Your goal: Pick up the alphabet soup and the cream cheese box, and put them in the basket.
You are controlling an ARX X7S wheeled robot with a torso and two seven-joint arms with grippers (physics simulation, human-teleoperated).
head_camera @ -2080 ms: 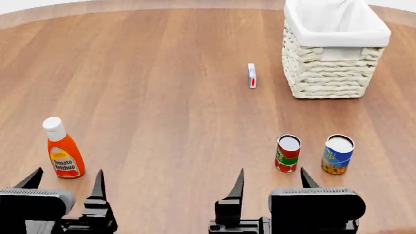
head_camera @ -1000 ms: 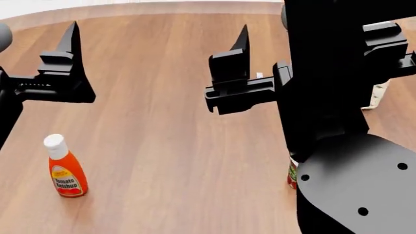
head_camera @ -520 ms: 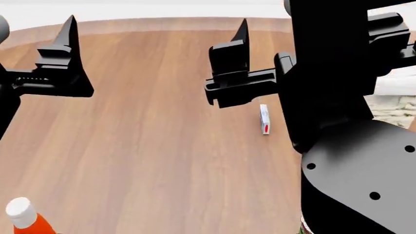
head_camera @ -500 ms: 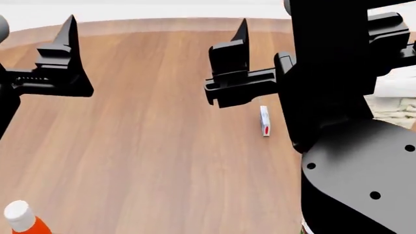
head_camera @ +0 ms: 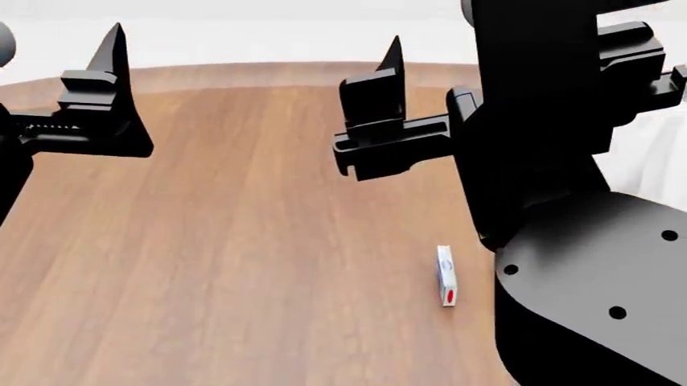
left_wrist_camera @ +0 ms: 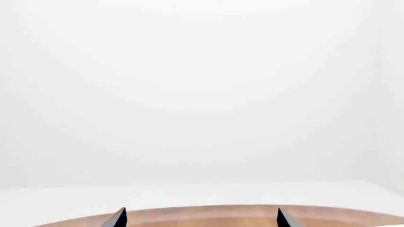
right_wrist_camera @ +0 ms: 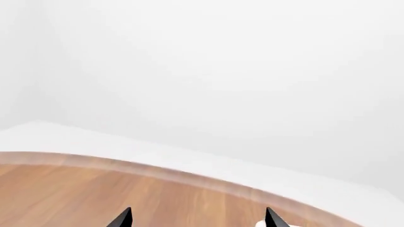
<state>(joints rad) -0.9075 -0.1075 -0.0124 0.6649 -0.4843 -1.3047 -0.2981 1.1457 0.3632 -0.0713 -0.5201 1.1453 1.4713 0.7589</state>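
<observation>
Both arms are raised well above the counter (head_camera: 215, 265), and neither task item is held. The left tool (left_wrist_camera: 198, 218) is seen released in its wrist view: two dark fingertips stand well apart with nothing between them. The right tool (right_wrist_camera: 197, 218) is likewise released and empty, its tips spread over the far edge of the counter.

The cream cheese box (head_camera: 446, 276) is the only task item in view. It rests on the counter, standing on a narrow edge, just beside the dark body of the right arm (head_camera: 558, 201) as seen from the head. It is a small, thin white box with a blue mark near its far end and a red mark near its near end. The alphabet soup is not visible in any current view. The basket cannot be identified with certainty; only a pale area shows at the right edge of the head view, behind the right arm.

The step in hand is judged to be the approach to a first pick; no item has yet been placed. For a clean pick of the box, the right tool should be lowered with the fingers kept apart and aligned so that they close across the thin dimension. Because the box stands on edge and appears light, it may tip if it is touched from one side first; both fingers should therefore meet it together. The head view should be cleared of the arm before descent.
</observation>
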